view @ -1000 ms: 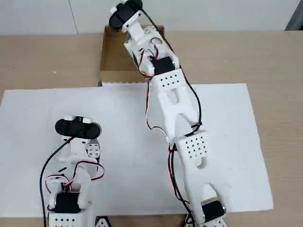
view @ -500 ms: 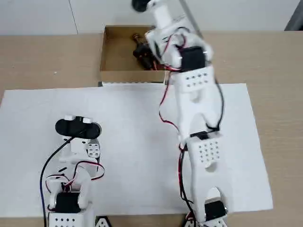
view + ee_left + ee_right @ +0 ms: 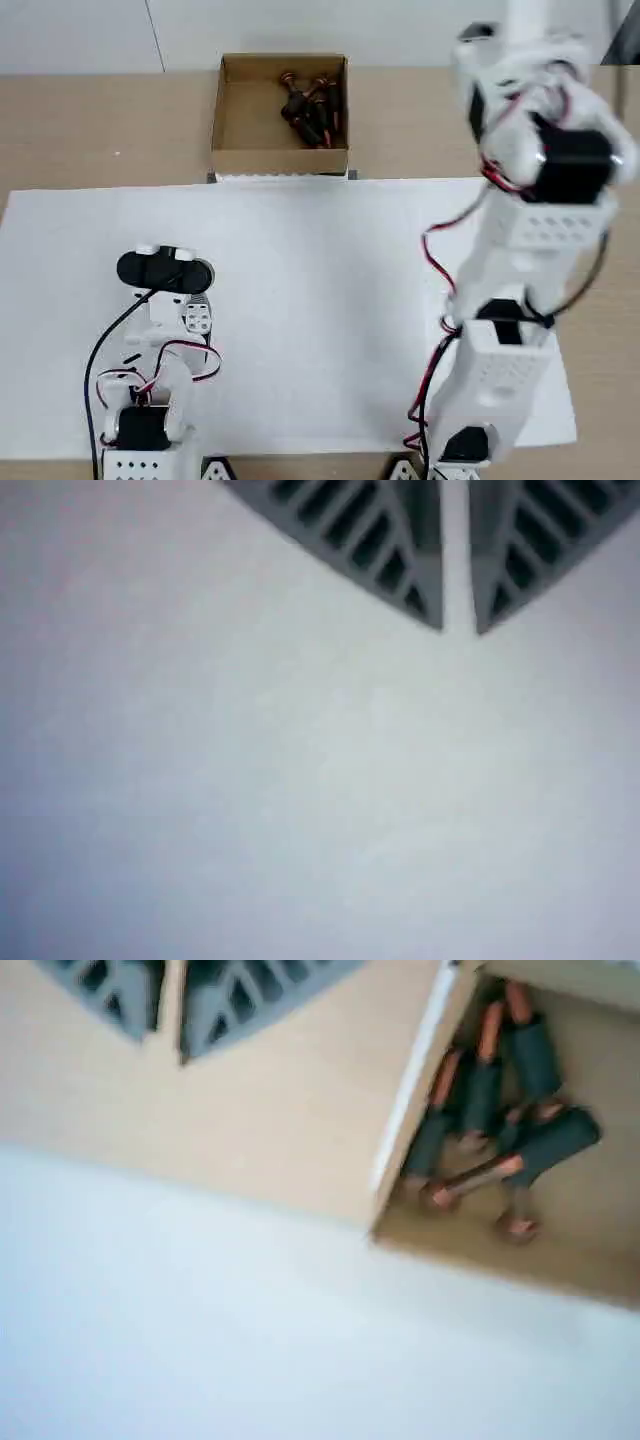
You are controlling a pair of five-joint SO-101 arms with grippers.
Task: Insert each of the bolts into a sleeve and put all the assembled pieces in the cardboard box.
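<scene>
The cardboard box [image 3: 232, 120] stands at the back of the table, past the white sheet. Several assembled pieces [image 3: 312, 108], dark sleeves with copper-coloured bolts in them, lie heaped in its right half. In the right wrist view the same pile [image 3: 500, 1110] sits behind the box wall [image 3: 412, 1090]. My right gripper [image 3: 170, 1042] hangs over bare table beside the box, shut and holding nothing. The right arm [image 3: 540, 170] stands raised at the right of the table. My left gripper [image 3: 458, 628] points down at the white paper, shut with nothing in it. The left arm [image 3: 160, 300] is folded at the front left.
A large white paper sheet [image 3: 300, 300] covers most of the table between the arms and the box. Bare wooden tabletop [image 3: 100, 120] lies to both sides of the box.
The right arm has pulled back from over the box, swinging right and rising, so the pile inside is uncovered. The left arm has not moved.
</scene>
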